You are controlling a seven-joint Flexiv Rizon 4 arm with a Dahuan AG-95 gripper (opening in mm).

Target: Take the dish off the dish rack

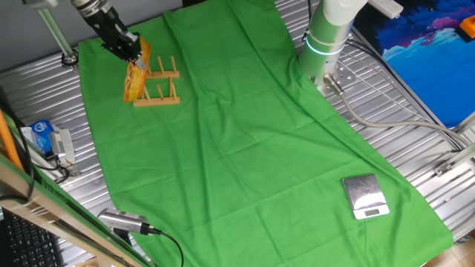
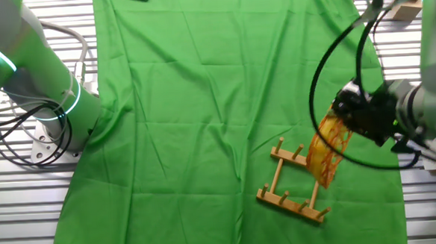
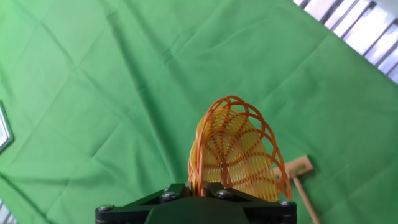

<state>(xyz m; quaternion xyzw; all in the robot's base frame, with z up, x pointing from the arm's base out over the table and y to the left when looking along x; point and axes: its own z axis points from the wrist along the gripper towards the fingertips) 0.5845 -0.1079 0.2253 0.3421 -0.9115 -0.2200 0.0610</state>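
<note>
Right at the lens in the hand view, the one gripper (image 3: 198, 194) has its black jaws clamped narrow on the rim of the dish (image 3: 239, 152), a single woven wicker plate of orange and yellow loops. It stands on edge, its face turned toward the camera and its long axis running up and away from the fingers. Beyond it, just one corner of the dish rack (image 3: 297, 169) peeks in at the lower right, on the green cloth (image 3: 112, 93).

From one fixed view there is one rack (image 1: 159, 87), light wood with upright pegs, and one dish (image 1: 136, 73) at its outer end, tilted, seen nearly edge-on as a yellow sliver. The gripper (image 1: 128, 50) grips its top. Whether its lower edge touches the rack is hard to tell. Farther out on the cloth, well apart, sits one silver scale (image 1: 365, 196).
</note>
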